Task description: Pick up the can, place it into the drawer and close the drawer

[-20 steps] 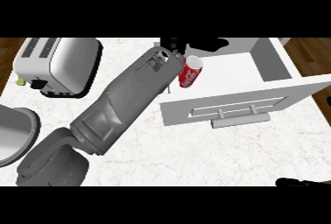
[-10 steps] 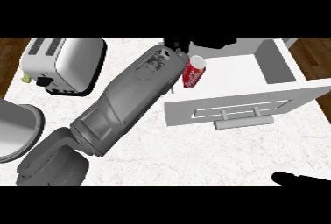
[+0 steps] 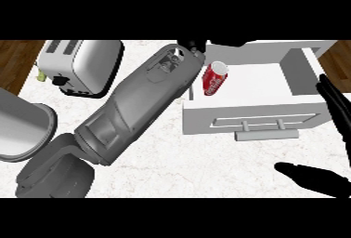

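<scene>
Right robot hand (image 3: 337, 109) risen | 1 can (image 3: 214, 78) | 1 open drawer (image 3: 254, 114)

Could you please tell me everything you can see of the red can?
The red cylindrical can has white lettering and a pale top, metal by its look. It leans, top toward the far side, at the left end of the open white drawer, beside the grey left forearm. Whether the black left hand touches it cannot be told.
</scene>
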Controlling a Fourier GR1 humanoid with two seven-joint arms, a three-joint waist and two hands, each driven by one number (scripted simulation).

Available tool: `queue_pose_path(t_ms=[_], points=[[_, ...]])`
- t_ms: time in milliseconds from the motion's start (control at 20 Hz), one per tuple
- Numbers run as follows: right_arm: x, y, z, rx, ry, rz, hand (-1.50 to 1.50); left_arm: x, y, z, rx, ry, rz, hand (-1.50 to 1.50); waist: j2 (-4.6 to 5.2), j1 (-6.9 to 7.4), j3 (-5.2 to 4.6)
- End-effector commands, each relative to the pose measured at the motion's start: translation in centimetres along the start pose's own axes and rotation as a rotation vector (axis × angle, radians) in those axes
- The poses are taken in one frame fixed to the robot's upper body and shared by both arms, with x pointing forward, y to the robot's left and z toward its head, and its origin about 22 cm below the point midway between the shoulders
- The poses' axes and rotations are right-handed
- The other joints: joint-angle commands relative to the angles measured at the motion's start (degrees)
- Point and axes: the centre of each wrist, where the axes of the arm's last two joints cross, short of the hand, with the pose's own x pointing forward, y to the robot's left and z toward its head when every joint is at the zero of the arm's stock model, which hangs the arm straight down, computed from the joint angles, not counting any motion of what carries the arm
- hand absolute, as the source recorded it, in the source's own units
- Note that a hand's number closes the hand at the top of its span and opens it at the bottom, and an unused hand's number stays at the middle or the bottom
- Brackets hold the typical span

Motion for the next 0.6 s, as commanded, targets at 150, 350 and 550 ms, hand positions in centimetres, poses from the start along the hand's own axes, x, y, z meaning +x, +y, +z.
queue_pose_path(t_ms=[150,350,550], points=[[-1.2,4.8,-1.5,0.098,0.008,0.232,-1.50,0.1,-0.2,0.4,0.004,0.013,0.007,-1.50,-0.54,2.45,-0.01],[-2.5,6.7,-2.7,0.130,0.058,0.335,-1.50,0.5,1.0,-0.5,0.001,0.014,0.009,-1.50,-0.67,3.14,-0.03],[-4.8,10.7,-0.5,0.077,0.092,0.307,-1.50,0.8,3.1,-1.0,0.015,0.025,0.014,-1.50,-1.05,3.71,0.00]])
